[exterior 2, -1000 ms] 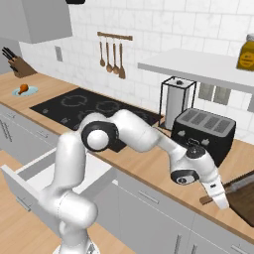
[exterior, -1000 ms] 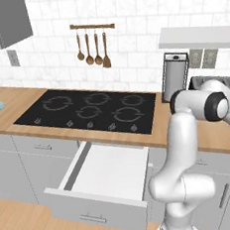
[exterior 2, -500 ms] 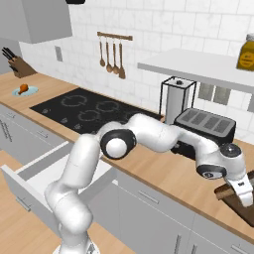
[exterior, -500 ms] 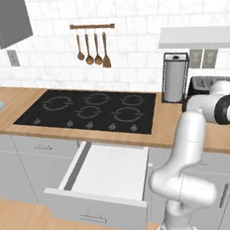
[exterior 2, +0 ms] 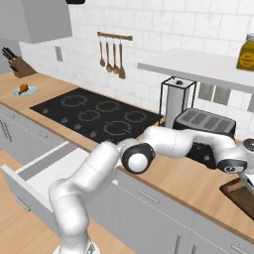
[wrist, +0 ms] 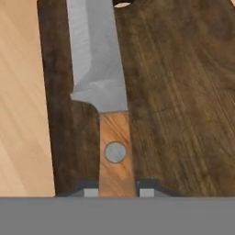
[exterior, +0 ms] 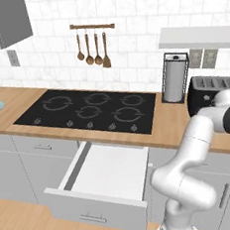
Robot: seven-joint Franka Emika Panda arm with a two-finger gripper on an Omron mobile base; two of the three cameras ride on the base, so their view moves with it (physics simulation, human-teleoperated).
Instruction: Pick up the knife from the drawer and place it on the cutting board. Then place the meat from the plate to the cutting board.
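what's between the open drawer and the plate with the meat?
In the right base view, the black cooktop and bare wooden counter lie between the drawer and the plate.

A home kitchen: black hob (exterior: 89, 111) in a wooden counter (exterior: 173, 126), tiled wall, hanging utensils (exterior: 91, 48), toaster (exterior 2: 206, 135).

Even, bright rendered light is filling every view, shadows are staying faint and soft, nothing is glaring, and the hand view is looking slightly blurred.
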